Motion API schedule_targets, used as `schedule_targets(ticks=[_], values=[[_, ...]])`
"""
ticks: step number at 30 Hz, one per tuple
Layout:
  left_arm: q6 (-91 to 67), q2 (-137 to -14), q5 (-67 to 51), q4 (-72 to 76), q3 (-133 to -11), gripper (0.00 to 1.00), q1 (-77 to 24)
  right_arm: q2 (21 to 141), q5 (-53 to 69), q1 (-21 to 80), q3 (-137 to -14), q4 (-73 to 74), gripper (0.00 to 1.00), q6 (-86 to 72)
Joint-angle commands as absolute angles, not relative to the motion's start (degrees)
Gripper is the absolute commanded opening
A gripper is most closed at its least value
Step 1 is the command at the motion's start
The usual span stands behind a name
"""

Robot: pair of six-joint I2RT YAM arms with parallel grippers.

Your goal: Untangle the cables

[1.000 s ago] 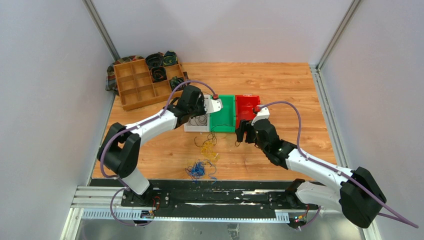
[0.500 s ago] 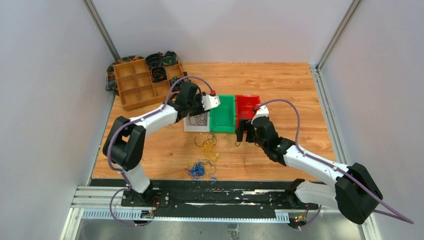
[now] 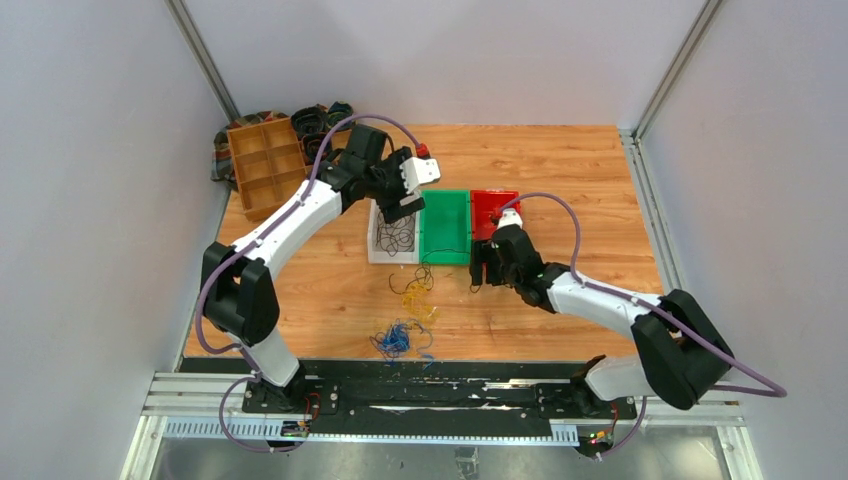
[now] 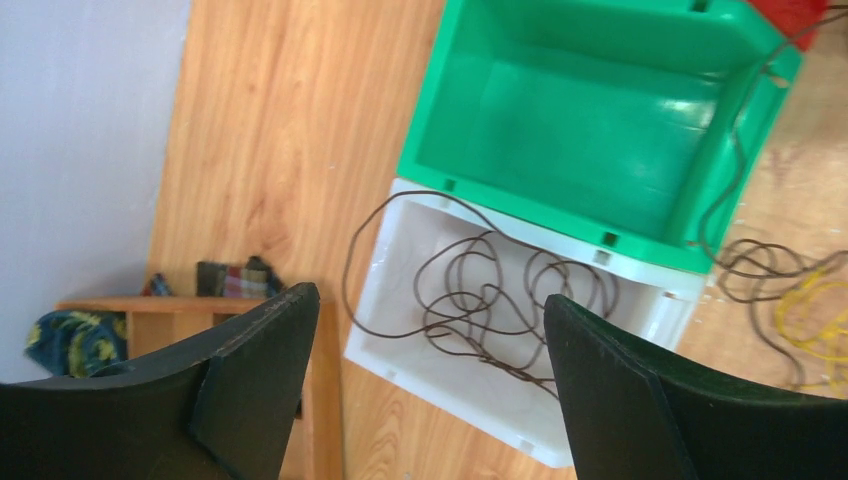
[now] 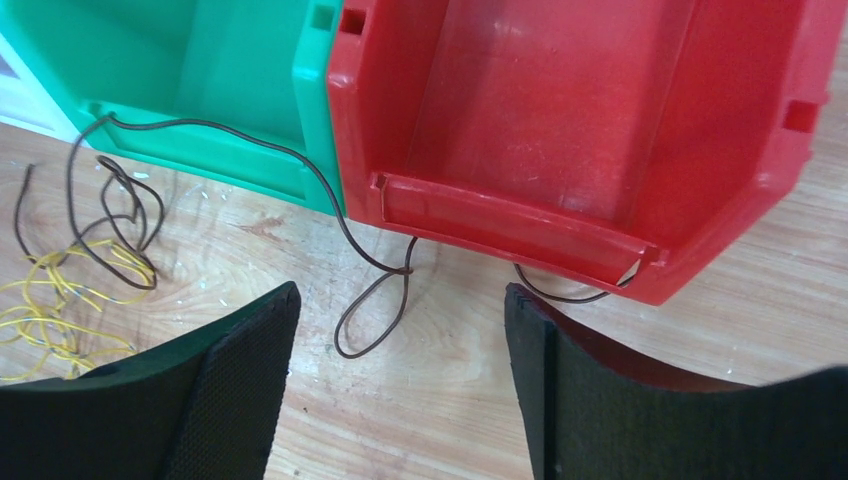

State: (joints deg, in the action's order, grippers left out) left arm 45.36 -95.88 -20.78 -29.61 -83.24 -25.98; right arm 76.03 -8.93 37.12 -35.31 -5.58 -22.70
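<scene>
A dark cable lies loosely coiled in the white bin, with one loop hanging over its rim. My left gripper hovers open above that bin, nothing between its fingers. A second dark cable trails from the green bin onto the table in front of the red bin. My right gripper is open just above the wood, near that cable's loop. Yellow cables and a blue bunch lie on the table nearer the arms.
A wooden divided tray sits at the back left, with dark coiled bundles and a cloth behind it. The green bin and red bin stand side by side mid-table. Grey walls close in on both sides.
My left gripper opened, let go of the dark cable into the white bin, and rose back toward the far left. The right gripper came down closer to the table.
</scene>
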Motion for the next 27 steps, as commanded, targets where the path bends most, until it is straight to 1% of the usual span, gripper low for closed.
schedule_targets(ticks=[1, 5, 8, 11, 16, 21, 27], values=[[43.2, -93.9, -26.9, -34.6, -82.4, 0.85, -25.6, 79.3, -6.9, 35.9, -37.4, -5.4, 0.71, -22.1], [41.1, -94.4, -26.3, -29.6, -78.3, 0.81, -25.6, 81.7, -5.8, 35.9, -38.3, -4.7, 0.66, -23.0], [39.5, -95.7, -24.6, -25.5, -76.1, 0.74, -25.7, 82.9, -5.6, 35.9, -38.5, -4.8, 0.63, -23.9], [37.4, -97.0, -25.3, -22.6, -75.0, 0.69, -25.6, 83.8, -5.3, 35.9, -38.6, -5.3, 0.61, -24.5], [31.1, -98.4, -25.7, -15.2, -73.5, 0.57, -25.4, 84.7, -4.8, 35.9, -37.7, -6.7, 0.55, -25.7], [30.8, -100.3, -27.1, -10.1, -71.8, 0.47, -24.5, 84.3, -5.2, 35.9, -36.1, -8.5, 0.51, -26.9], [28.0, -103.1, -30.2, -8.0, -71.9, 0.43, -23.1, 83.8, -4.9, 35.9, -34.2, -10.2, 0.46, -28.3]])
